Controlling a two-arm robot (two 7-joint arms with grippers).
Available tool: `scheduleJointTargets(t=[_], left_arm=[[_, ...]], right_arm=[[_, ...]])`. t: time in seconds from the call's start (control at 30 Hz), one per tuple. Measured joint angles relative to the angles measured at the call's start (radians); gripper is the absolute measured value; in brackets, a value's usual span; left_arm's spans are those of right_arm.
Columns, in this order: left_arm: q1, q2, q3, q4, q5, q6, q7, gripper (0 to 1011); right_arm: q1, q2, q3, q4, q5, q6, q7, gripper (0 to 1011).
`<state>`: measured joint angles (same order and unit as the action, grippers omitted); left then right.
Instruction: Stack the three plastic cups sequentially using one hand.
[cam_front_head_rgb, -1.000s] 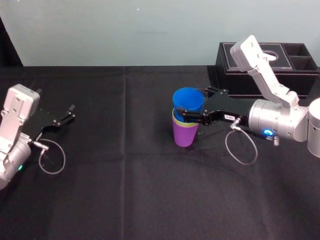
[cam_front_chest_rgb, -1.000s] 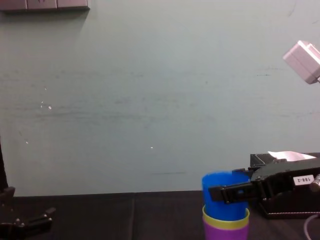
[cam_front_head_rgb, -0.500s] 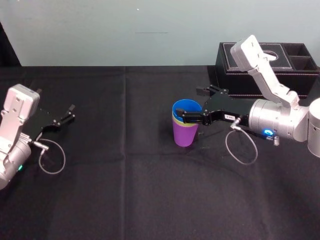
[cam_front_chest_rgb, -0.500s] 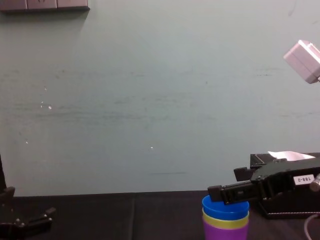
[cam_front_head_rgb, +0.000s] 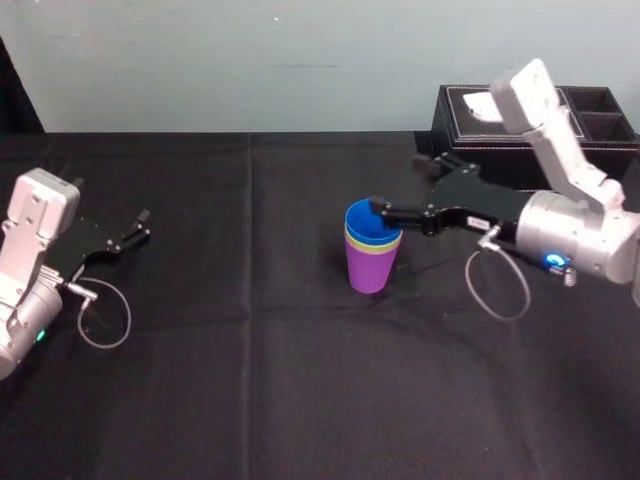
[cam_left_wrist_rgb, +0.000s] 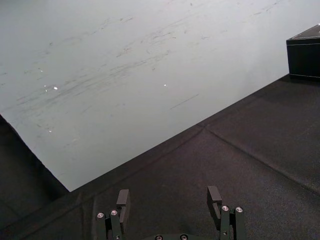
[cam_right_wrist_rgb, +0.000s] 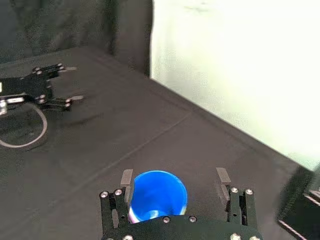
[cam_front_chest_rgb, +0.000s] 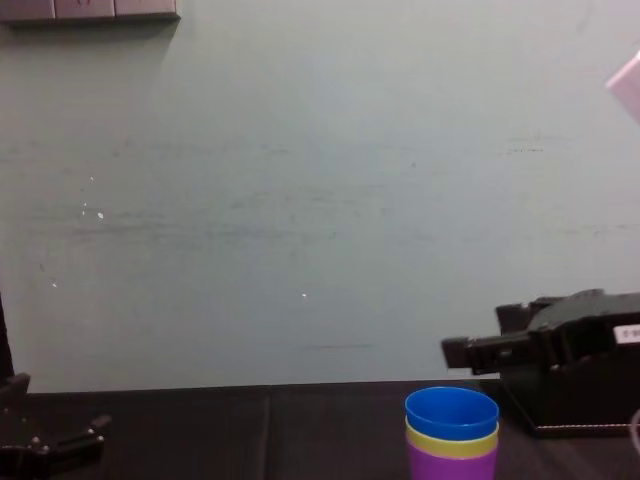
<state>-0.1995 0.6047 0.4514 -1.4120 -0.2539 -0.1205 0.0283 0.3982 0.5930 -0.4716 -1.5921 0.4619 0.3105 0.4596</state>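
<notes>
The three cups stand nested in one upright stack near the middle of the black surface (cam_front_head_rgb: 300, 380). The purple cup (cam_front_head_rgb: 369, 272) is at the bottom with its base on the cloth. The yellow-green cup (cam_front_chest_rgb: 451, 440) sits inside it, showing as a narrow band. The blue cup (cam_front_head_rgb: 371, 223) is on top, with its rim highest.

The right tool (cam_front_head_rgb: 398, 182) hangs beside the stack on its right, just above rim height, reaching in from the right. Its jaws are spread wide and grip nothing. From the chest view the nearer finger is clear of the blue cup, with a gap of air under it. From the wrist the blue cup's mouth shows between the two fingers (cam_right_wrist_rgb: 127, 178), neither one touching it.

The left tool (cam_front_head_rgb: 140, 226) rests low at the far left of the surface, well apart from the cups, with its jaws apart as well and nothing between them.

A black box (cam_front_head_rgb: 602, 128) sits at the back right, behind the right arm.
</notes>
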Motion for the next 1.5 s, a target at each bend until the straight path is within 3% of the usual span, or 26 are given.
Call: scheduleJointTargets(t=[0.27, 0.63, 1.23, 1.5], left_arm=[[0.000, 0.000, 0.000, 0.000, 0.000, 0.000, 0.000, 1011], [0.000, 0.000, 0.000, 0.000, 0.000, 0.000, 0.000, 1011], [0.000, 0.000, 0.000, 0.000, 0.000, 0.000, 0.000, 1011], [0.000, 0.000, 0.000, 0.000, 0.000, 0.000, 0.000, 1011]], right_arm=[[-0.061, 0.017, 0.082, -0.020, 0.002, -0.032, -0.063, 1004], [-0.127, 0.009, 0.172, 0.027, -0.007, -0.052, -0.131, 1004], [-0.147, -0.032, 0.203, 0.142, -0.062, -0.075, -0.150, 1004], [-0.144, -0.037, 0.205, 0.151, -0.067, -0.072, -0.143, 1004]])
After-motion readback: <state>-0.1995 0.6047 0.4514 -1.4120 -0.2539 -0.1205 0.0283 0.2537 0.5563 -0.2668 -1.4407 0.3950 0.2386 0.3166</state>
